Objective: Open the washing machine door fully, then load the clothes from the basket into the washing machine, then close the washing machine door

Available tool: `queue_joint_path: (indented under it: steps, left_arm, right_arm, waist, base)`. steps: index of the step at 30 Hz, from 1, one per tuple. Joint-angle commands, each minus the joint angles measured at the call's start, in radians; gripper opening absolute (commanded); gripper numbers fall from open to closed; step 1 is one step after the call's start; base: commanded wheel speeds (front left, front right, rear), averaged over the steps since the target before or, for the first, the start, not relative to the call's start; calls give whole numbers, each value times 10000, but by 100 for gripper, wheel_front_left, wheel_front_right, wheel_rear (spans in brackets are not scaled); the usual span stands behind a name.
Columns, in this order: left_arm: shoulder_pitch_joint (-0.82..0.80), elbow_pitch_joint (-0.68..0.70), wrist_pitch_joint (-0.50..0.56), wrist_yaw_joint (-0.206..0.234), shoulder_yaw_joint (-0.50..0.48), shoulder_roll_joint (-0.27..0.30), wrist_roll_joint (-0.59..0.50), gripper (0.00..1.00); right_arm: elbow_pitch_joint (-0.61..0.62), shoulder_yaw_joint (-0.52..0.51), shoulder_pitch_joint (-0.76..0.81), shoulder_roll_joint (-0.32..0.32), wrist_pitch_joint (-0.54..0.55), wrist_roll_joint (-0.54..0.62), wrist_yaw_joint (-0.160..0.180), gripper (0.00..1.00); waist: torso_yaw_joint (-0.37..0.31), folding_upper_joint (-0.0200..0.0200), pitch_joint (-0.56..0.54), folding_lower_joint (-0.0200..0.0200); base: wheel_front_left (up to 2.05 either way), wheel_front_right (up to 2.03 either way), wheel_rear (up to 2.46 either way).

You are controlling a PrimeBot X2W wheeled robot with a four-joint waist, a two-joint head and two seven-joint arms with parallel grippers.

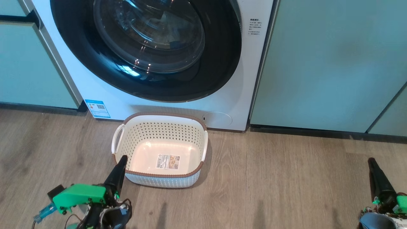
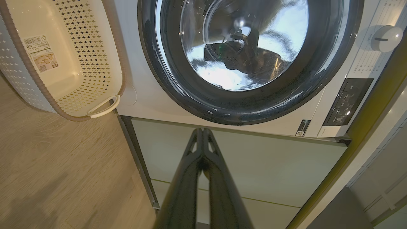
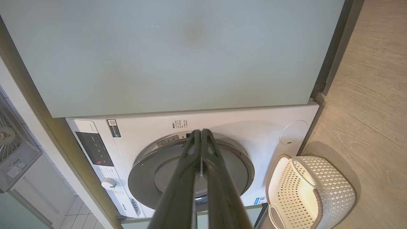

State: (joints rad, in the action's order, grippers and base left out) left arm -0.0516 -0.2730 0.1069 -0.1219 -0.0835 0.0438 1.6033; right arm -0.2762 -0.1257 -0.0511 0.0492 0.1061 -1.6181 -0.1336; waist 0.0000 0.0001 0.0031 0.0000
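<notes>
left hand (image 2: 202, 130), right hand (image 3: 201, 131) pressed together; basket (image 1: 165, 114) label (image 1: 167, 162), blue sticker (image 1: 97, 108) print unreadable.

Nothing is big enough to read. On the washing machine (image 1: 254, 79), a blue sticker (image 1: 97, 108) sits at 7 o'clock of the door (image 1: 219, 63), tiny print (image 1: 255, 28) at 3 o'clock. The basket (image 1: 159, 133) has a label (image 1: 167, 162).
</notes>
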Motion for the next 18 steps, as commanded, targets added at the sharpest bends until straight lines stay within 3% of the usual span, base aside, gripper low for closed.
queue_joint_path:
  steps: [1,18]
  left_arm:
    - [-564,278,63,-88,-303,64,53,0]
    - [-564,279,63,-88,-302,64,54,0]
  right_arm:
    - [316,156,-565,43,41,65,29,0]
    - [316,145,-566,36,50,74,29,0]
  waist:
    - [0,-1,0,0]
    - [0,-1,0,0]
  base:
    - [0,0,0]
    - [0,0,0]
